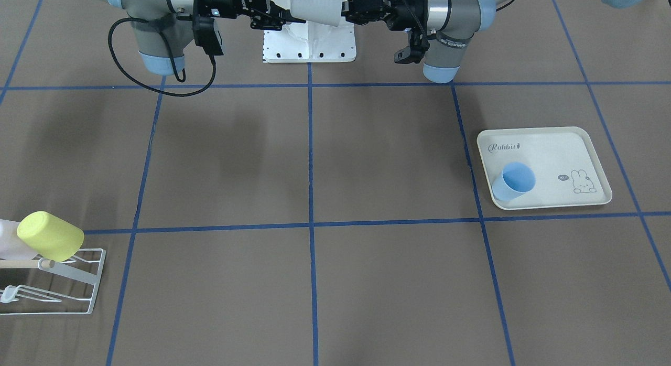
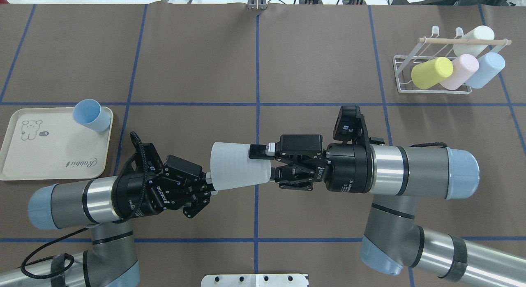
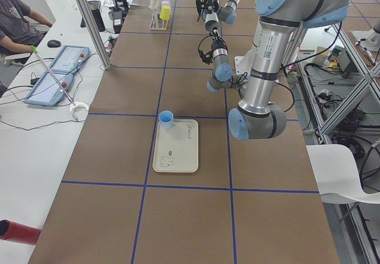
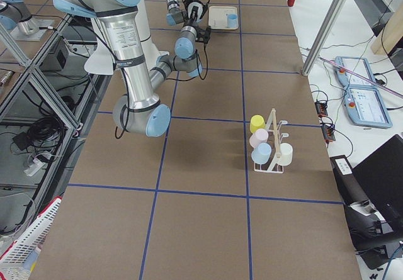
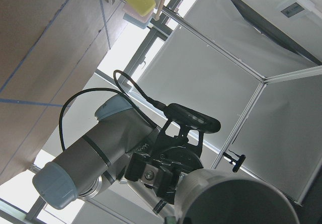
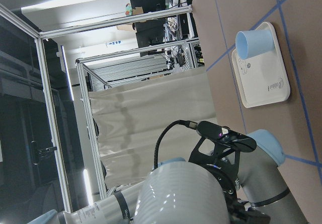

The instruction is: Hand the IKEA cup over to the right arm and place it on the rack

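Overhead exterior view: a white tapered plastic cup [image 2: 234, 165] hangs on its side in the air above the middle of the brown papered surface [image 2: 320, 52], between the two arms. Its wide mouth faces the left end effector [image 2: 209, 184], which is pinched onto the rim at the side nearer the robot. Its narrow base faces the right end effector [image 2: 261, 163], whose fingers straddle that end. One finger [image 2: 258, 151] lies along the cup's wall. Whether this end effector is clamped tight or only set around the cup cannot be told.

Near the far right corner of the surface stands the white wire-frame drying rack with a light wooden dowel [image 2: 444, 40], well apart from the held cup. It carries yellow, pink, pale blue and white cups. By the left edge lies a cream rabbit-printed tray [image 2: 49, 155], with a light blue cup [image 2: 88, 114] in its far corner.
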Robot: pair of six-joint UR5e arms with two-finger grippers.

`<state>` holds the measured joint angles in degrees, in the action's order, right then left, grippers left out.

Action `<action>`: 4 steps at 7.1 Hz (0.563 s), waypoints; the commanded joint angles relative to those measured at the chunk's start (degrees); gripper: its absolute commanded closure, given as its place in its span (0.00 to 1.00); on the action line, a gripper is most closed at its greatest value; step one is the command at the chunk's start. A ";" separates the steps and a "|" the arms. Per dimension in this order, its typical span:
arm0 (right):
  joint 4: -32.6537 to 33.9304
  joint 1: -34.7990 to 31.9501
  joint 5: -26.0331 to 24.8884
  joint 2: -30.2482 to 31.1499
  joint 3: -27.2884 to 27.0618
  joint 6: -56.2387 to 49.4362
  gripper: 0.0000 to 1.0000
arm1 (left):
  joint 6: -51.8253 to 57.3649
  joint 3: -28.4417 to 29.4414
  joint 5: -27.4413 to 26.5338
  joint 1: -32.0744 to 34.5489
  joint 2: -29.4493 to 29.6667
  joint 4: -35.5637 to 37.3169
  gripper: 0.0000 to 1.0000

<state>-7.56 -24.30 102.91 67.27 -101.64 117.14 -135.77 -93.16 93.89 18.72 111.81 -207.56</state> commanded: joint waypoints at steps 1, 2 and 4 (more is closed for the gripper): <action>0.00 -0.04 0.01 0.14 0.04 -0.07 0.76 | 0.16 -0.09 -0.02 0.00 0.08 -0.12 0.01; 0.00 -0.04 0.01 0.14 0.04 -0.07 0.77 | 0.16 -0.09 -0.02 0.09 -0.01 -0.12 0.00; -0.17 -0.04 0.01 0.14 0.04 -0.07 0.77 | 0.16 0.00 -0.02 0.09 -0.10 -0.12 0.00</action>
<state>-7.60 -24.34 102.92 67.40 -101.56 117.07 -135.62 -93.23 93.87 18.80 111.75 -207.68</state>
